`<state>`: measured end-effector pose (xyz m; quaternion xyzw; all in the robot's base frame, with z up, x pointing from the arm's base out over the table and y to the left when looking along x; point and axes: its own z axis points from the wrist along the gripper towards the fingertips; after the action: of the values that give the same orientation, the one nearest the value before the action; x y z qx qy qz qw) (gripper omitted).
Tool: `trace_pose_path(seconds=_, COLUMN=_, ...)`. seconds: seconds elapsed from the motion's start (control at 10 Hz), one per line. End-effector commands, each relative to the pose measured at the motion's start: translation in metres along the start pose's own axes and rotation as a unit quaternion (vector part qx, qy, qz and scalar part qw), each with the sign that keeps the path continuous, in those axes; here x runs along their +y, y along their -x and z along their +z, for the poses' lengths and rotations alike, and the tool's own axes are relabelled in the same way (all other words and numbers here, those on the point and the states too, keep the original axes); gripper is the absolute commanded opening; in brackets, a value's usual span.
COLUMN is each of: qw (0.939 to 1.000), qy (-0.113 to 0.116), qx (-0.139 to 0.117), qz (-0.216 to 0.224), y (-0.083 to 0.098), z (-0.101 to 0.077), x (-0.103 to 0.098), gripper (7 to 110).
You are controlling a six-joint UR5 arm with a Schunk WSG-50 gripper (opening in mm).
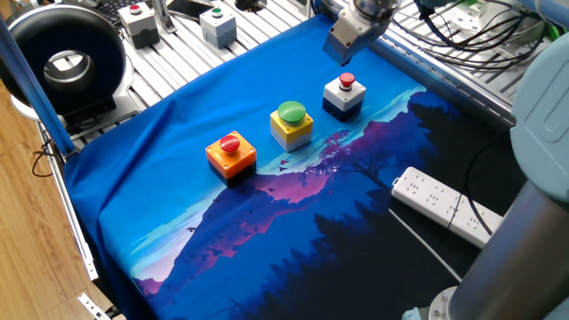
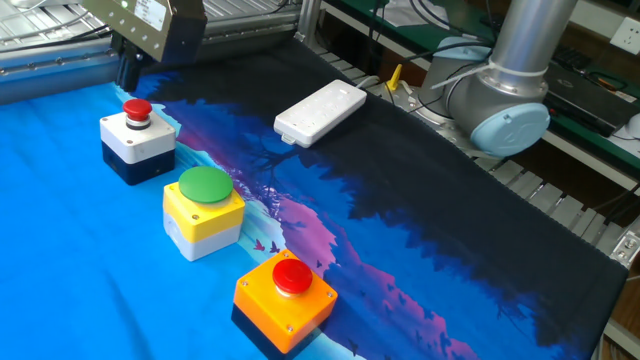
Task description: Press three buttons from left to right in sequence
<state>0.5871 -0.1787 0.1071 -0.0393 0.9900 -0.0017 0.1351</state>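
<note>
Three button boxes stand in a row on the blue cloth. The orange box with a red cap (image 1: 230,153) (image 2: 286,298) is leftmost in one fixed view. The yellow box with a green dome (image 1: 292,124) (image 2: 204,210) is in the middle. The white-and-navy box with a small red cap (image 1: 344,94) (image 2: 138,135) is at the far end. My gripper (image 1: 346,57) (image 2: 127,79) hangs just above and behind the white-and-navy box, apart from its cap. The fingertips show as one dark tip, so I cannot tell their state.
A white power strip (image 1: 444,206) (image 2: 320,111) lies on the dark part of the cloth. Two grey button boxes (image 1: 142,22) (image 1: 218,25) and a black round device (image 1: 67,58) sit on the aluminium frame behind. The arm's base joint (image 2: 500,95) stands at the table's side.
</note>
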Motion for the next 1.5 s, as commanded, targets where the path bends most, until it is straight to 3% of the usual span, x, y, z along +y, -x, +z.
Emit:
trace_pose_path(seconds=0.0, qw=0.9999, qy=0.001, qx=-0.011, qz=-0.001, y=0.001, z=0.001, x=-0.003, gripper=7)
trace_pose_path(seconds=0.5, qw=0.9999, qy=0.007, qx=0.001, qz=0.007, y=-0.004, z=0.001, x=0.0, gripper=7)
trace_pose_path(seconds=0.6, qw=0.9996, qy=0.009, qx=0.025, qz=0.012, y=-0.016, z=0.0, x=0.001, gripper=7)
trace_pose_path(seconds=0.8, qw=0.994, qy=0.028, qx=0.099, qz=0.036, y=-0.053, z=-0.004, x=0.012, gripper=7)
trace_pose_path(seconds=1.0, qw=0.9891, qy=0.011, qx=0.133, qz=0.061, y=-0.069, z=-0.008, x=0.006, gripper=7)
trace_pose_path(seconds=1.4, qw=0.9919, qy=-0.004, qx=0.116, qz=0.051, y=-0.058, z=0.0, x=-0.002, gripper=7)
